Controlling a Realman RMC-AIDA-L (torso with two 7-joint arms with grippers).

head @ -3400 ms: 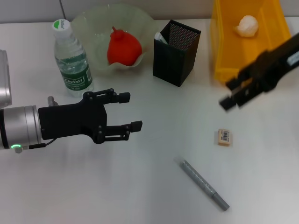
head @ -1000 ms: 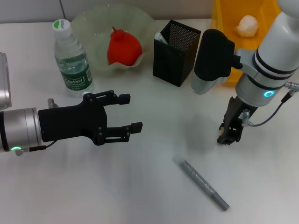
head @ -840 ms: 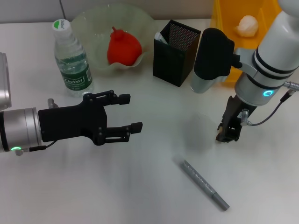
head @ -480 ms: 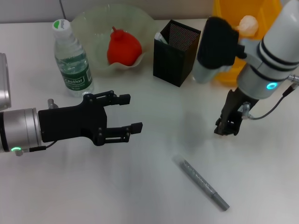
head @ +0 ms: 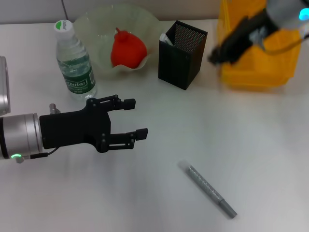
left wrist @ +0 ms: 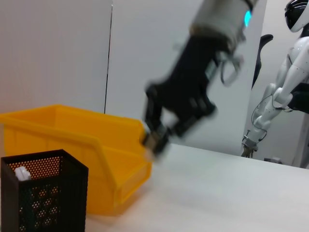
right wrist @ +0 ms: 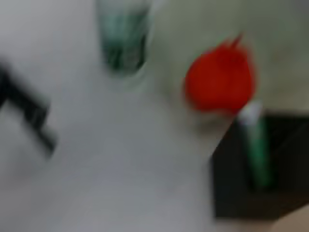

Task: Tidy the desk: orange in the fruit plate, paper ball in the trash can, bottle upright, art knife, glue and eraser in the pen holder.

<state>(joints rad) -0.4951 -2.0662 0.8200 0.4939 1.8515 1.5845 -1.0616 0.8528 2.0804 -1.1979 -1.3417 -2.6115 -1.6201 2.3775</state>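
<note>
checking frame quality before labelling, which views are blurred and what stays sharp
Head view: the right gripper is motion-smeared by the yellow rectangular bin; the black mesh cup and left gripper are crisp.
Left wrist view: only the moving arm blurs.
Right wrist view: everything is smeared; the red-orange fruit is just a blob.

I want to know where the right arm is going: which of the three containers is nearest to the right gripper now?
The yellow trash can: the right gripper hangs at its near-left edge, between it and the pen holder. The fruit plate lies much farther left.

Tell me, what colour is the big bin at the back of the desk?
Bright yellow. The trash can shows best in the head view.
</note>
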